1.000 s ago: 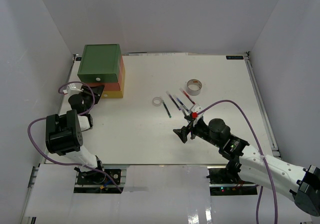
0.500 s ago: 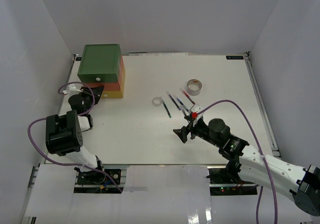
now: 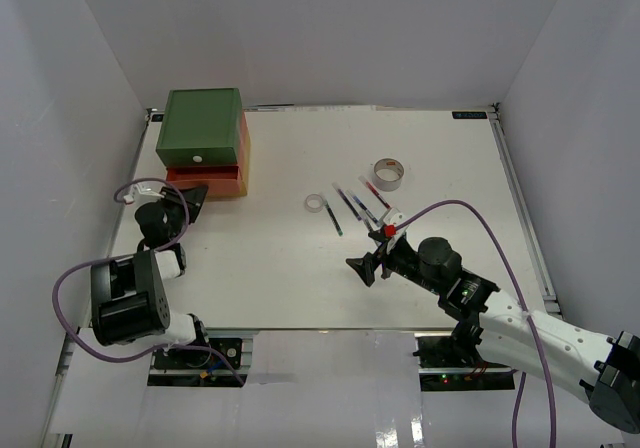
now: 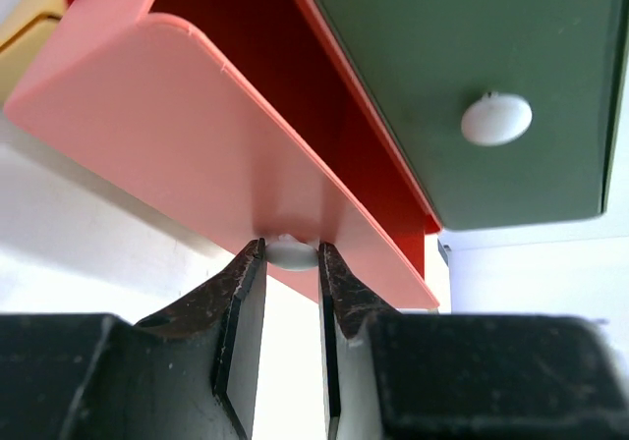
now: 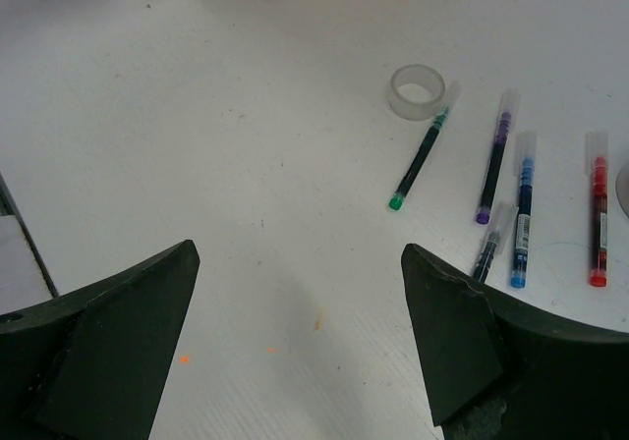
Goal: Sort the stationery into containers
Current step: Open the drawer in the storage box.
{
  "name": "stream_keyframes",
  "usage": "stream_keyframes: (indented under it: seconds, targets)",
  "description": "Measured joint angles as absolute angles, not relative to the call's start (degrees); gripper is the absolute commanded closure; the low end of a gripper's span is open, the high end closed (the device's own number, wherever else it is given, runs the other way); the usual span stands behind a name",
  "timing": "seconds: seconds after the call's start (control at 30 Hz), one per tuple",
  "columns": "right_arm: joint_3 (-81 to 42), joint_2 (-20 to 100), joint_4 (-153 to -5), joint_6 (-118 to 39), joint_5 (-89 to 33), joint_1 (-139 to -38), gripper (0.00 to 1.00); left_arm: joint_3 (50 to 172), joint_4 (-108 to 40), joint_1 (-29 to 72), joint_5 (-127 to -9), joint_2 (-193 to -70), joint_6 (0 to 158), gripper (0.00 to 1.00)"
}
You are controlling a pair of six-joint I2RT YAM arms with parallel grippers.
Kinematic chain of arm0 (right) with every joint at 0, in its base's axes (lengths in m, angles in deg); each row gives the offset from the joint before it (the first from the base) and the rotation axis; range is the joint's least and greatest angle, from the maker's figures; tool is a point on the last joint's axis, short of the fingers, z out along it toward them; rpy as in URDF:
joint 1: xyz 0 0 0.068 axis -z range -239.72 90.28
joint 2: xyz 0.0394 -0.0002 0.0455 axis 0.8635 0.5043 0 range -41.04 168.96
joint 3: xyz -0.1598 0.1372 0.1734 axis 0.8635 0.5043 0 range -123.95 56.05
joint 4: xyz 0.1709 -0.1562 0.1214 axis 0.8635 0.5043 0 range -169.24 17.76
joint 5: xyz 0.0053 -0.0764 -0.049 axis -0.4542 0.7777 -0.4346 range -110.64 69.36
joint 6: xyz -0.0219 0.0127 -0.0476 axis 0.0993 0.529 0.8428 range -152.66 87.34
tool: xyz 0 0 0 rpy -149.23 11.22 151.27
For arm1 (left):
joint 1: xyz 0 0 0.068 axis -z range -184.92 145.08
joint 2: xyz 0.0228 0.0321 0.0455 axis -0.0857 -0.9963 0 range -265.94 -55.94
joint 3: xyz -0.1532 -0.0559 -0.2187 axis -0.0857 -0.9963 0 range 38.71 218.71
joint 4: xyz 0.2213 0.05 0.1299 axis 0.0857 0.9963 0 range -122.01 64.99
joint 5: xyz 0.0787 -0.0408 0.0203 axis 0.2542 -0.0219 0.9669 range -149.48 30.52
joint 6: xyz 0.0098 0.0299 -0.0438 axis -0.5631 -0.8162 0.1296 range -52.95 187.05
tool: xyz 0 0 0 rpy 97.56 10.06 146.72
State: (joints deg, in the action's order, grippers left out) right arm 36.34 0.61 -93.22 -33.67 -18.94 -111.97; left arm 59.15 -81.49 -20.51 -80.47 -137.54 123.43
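The box chest (image 3: 200,126) stands at the far left with its green drawer on top. Its orange drawer (image 3: 205,175) is pulled partly out. My left gripper (image 3: 192,198) is shut on that drawer's white knob (image 4: 290,251). The green drawer (image 4: 472,77) above it is closed. A bit of the yellow drawer (image 4: 34,23) shows. Several thin pens (image 3: 355,206), a clear tape ring (image 3: 316,203) and a grey tape roll (image 3: 388,175) lie mid-table. My right gripper (image 3: 372,253) is open and empty just near of the pens. The tape ring (image 5: 417,90) and the pens (image 5: 494,155) also show in the right wrist view.
White walls close in the table (image 3: 300,278) on the left, back and right. A purple cable (image 3: 470,213) loops over the right arm. Markers with coloured caps are not in view.
The left gripper has drawn back toward the near edge, and the orange drawer has slid out with it. The right arm has not moved.
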Motion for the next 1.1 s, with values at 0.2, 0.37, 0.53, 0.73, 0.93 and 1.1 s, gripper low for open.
stream_keyframes:
  seconds: [0.2,0.37,0.53,0.73,0.93,1.1]
  targets:
    - [36.34,0.61,-93.4,-33.67,-19.38,-111.97,0.1,56.05,-79.45,-20.73,-80.56,-132.89,123.45,0.83]
    - [36.37,0.58,-93.79,-33.67,-19.53,-111.97,0.1,55.35,-76.11,-20.95,-80.91,-129.52,122.88,0.83]
    - [36.37,0.58,-94.07,-33.67,-19.58,-111.97,0.1,54.04,-72.96,-20.95,-81.13,-125.92,122.33,0.83]
    - [36.37,0.58,-94.12,-33.67,-19.6,-111.97,0.1,52.51,-70.82,-20.97,-81.26,-122.79,121.94,0.83]
    - [36.37,0.61,-94.27,-33.67,-19.6,-111.97,0.1,51.37,-69.88,-20.97,-81.61,-121.2,121.98,0.83]
    - [36.37,0.65,-94.31,-33.67,-19.6,-111.97,0.1,50.59,-68.13,-20.97,-81.78,-118.81,121.96,0.83]
